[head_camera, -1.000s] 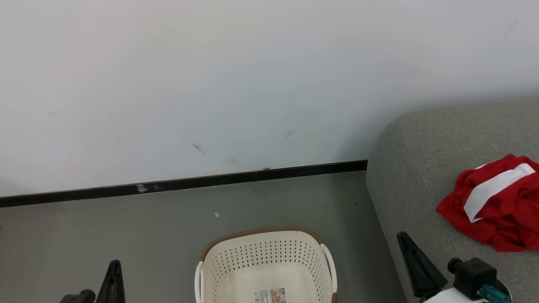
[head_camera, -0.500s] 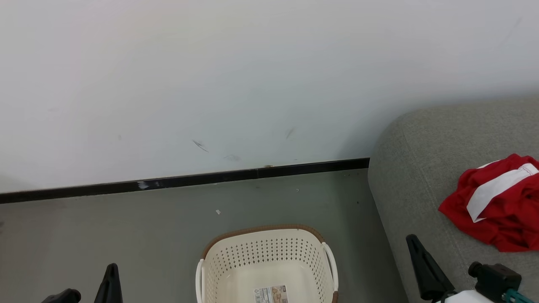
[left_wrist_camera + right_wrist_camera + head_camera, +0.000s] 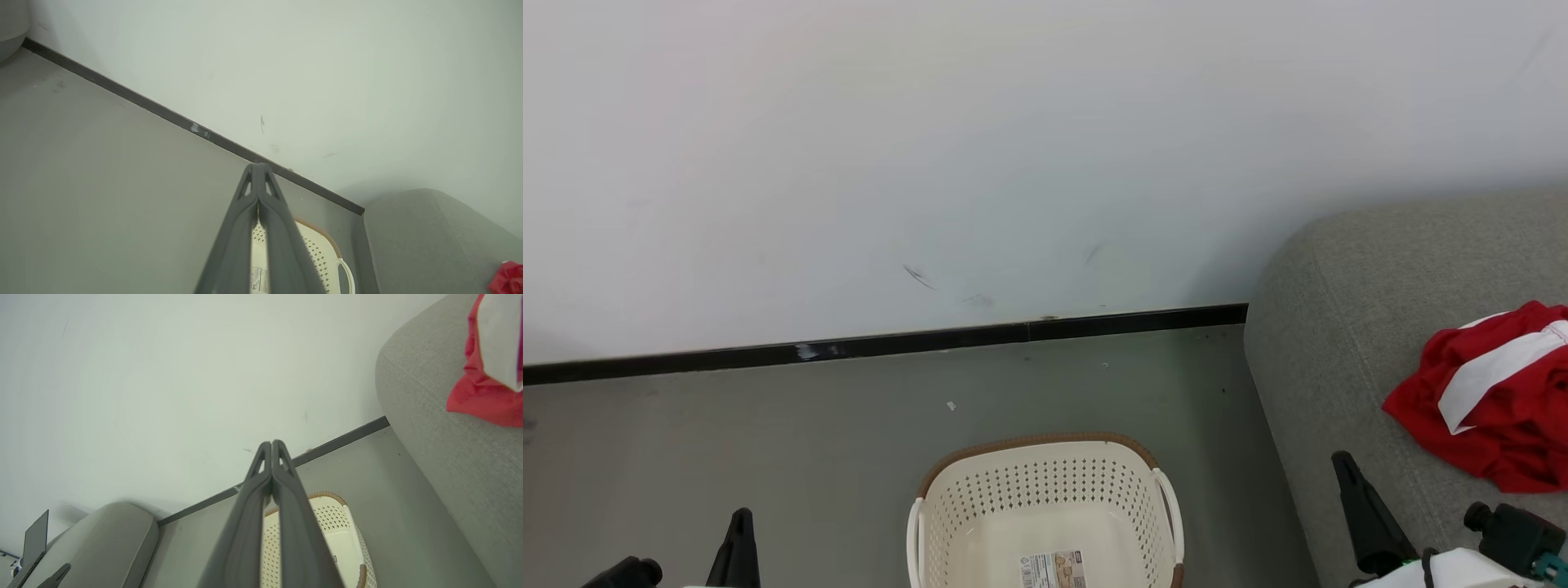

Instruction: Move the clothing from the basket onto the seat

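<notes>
Seemingly little is left to do: the clothing (image 3: pixel 1494 400) lies in a red, white-banded heap on the seat (image 3: pixel 1339 327), well apart from the basket (image 3: pixel 1045 482); the heap runs past the head view's right edge, so I cannot tell whether it is one garment or two. What shows of the basket's floor carries a barcode sticker (image 3: pixel 1052 567) and no cloth, but its near part is cut off at the bottom edge; I would look down into that part before counting the job finished.

The left pincer (image 3: pixel 258 166) has its fingers pressed together tip to tip with nothing between them; the right pincer (image 3: pixel 271 443) is likewise closed and empty, raised in the air near the seat's left edge. If another reach is called for, the fingers must part before they go down, and should enter over the brown rim rather than against the perforated wall; a light plastic basket probably slides if nudged.

The seat's woven grey cover looks grippy enough to keep the heap from slipping off. The basket stands on a smooth grey floor (image 3: pixel 727 433) with a few pale specks; behind it runs a black skirting board (image 3: pixel 890 347) under a white, lightly scuffed wall (image 3: pixel 931 122). In the right wrist view, another grey cushion (image 3: pixel 114 535) and a laptop (image 3: pixel 34 539) sit off to one side.
</notes>
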Controlling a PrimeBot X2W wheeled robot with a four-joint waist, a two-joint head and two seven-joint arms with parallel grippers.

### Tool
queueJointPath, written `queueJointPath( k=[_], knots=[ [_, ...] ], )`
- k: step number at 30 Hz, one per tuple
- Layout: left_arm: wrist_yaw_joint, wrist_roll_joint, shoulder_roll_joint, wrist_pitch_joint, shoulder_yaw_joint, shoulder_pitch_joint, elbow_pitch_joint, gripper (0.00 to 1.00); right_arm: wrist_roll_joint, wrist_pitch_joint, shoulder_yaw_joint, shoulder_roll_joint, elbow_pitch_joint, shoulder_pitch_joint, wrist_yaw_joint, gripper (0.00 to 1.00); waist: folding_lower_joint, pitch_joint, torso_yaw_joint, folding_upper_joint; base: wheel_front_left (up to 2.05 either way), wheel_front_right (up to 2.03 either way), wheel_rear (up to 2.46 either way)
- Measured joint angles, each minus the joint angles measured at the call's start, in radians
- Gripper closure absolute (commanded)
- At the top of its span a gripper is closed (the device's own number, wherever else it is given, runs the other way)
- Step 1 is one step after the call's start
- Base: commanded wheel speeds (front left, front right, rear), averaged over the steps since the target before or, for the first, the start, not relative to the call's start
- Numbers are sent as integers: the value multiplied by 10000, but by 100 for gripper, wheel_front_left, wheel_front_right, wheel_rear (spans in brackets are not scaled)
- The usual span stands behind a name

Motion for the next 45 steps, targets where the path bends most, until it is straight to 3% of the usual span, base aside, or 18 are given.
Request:
queueJointPath(
  k=[8,26,45],
  knots=[
    [-234,-988,-58,284,167,-200,33,100,1365,268,-46,-161,268,-169,0,100,1,25,43,0,0,0,0],
    [-796,-3175,-270,882,548,-436,182,100,4437,715,-153,-391,752,-730,0,100,-69,171,133,0,0,0,0],
    [-1417,-5519,-412,1522,965,-810,299,100,7614,1243,-221,-644,1269,-1203,0,100,-80,300,225,0,0,0,0]
  ],
)
